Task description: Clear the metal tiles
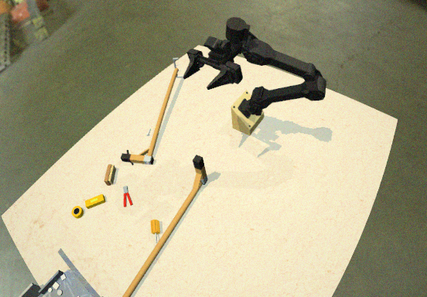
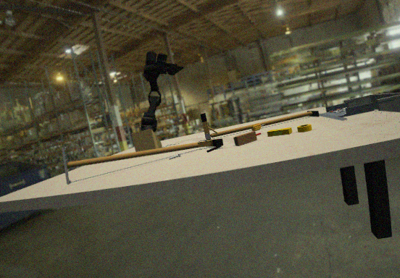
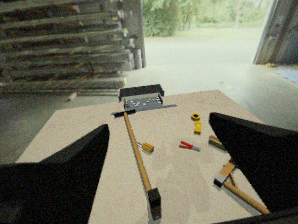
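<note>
My gripper (image 1: 196, 83) (image 2: 182, 67) (image 3: 159, 123) is open and empty, raised high above the table. The long scraper (image 1: 170, 228) (image 2: 275, 119) (image 3: 137, 150) lies on the table. Its upright black-tipped grip (image 1: 198, 162) (image 2: 203, 117) is at the near end, and its dark blade (image 3: 123, 114) (image 2: 313, 113) is by the plate. The steel plate (image 1: 79, 282) (image 3: 145, 107) carries several small pale tiles (image 1: 56, 285). The dark catch box (image 3: 141, 91) (image 2: 362, 103) stands at its far end. The top view cuts off the blade, plate and box.
A second long-handled tool (image 1: 162, 112) (image 2: 145, 153) (image 3: 247, 197) lies on one side. Between it and the plate are a brown block (image 1: 110, 174) (image 2: 245, 138), a yellow level (image 1: 95, 201) (image 3: 198, 127), a tape roll (image 1: 77, 211) (image 3: 195, 116), red pliers (image 3: 186, 145) and a screwdriver (image 1: 155, 226) (image 3: 147, 147).
</note>
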`<state>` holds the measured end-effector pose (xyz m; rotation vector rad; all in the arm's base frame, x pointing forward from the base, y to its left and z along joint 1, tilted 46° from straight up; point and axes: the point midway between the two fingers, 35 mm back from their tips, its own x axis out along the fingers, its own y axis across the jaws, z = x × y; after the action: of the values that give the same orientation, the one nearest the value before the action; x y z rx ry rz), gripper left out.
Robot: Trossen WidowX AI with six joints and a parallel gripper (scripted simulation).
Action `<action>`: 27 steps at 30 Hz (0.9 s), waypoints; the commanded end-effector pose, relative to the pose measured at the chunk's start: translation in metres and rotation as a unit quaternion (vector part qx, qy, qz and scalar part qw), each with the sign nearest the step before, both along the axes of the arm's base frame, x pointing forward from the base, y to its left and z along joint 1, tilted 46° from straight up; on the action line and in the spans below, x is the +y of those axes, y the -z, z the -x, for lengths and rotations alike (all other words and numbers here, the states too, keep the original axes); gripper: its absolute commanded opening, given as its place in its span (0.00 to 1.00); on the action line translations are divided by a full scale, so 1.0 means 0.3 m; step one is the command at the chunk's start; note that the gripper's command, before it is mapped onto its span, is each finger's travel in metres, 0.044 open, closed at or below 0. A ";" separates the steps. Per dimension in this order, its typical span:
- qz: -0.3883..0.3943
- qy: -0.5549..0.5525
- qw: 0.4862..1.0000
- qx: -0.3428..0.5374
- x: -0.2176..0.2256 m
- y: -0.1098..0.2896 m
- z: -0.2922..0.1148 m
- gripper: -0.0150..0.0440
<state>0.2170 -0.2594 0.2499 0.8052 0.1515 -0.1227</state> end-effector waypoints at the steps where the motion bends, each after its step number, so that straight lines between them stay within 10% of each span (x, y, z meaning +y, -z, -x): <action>1: -0.001 -0.001 1.000 -0.001 0.001 -0.001 0.000 1.00; 27: -0.003 -0.022 1.000 0.010 -0.001 0.004 -0.053 1.00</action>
<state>0.2254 -0.2588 0.2493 0.8099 0.1701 -0.1013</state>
